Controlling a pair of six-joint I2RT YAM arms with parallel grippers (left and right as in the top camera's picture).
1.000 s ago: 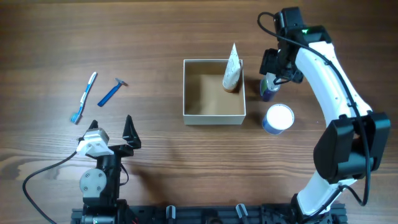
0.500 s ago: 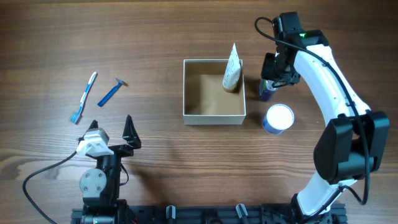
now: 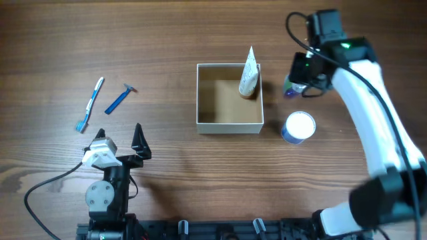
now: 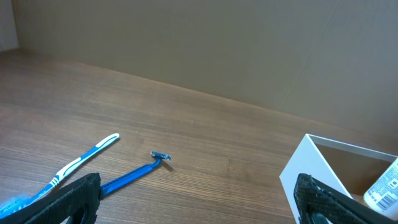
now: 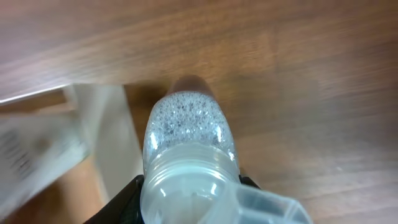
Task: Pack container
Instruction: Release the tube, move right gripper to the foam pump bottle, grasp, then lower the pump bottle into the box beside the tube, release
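The container [image 3: 229,126] sits at the centre of the overhead frame: a square, shallow, open box with thin white walls and a brown cardboard floor. A white tube [image 3: 249,73] stands on its cap in the upper right corner, leaning on the wall. Just right of that corner the right gripper [image 3: 297,79] is clamped around a clear bottle [image 5: 186,134] of bubbly liquid, which the wrist view shows hanging over the wooden table [image 3: 167,40] beside the box wall. Below it, right of the box, stands a blue jar [image 3: 298,127] with a white lid. At lower left the left gripper [image 3: 119,133] is spread wide and empty. Above it, well apart from the box, lie a toothbrush [image 3: 90,105] and a blue razor [image 3: 120,99].
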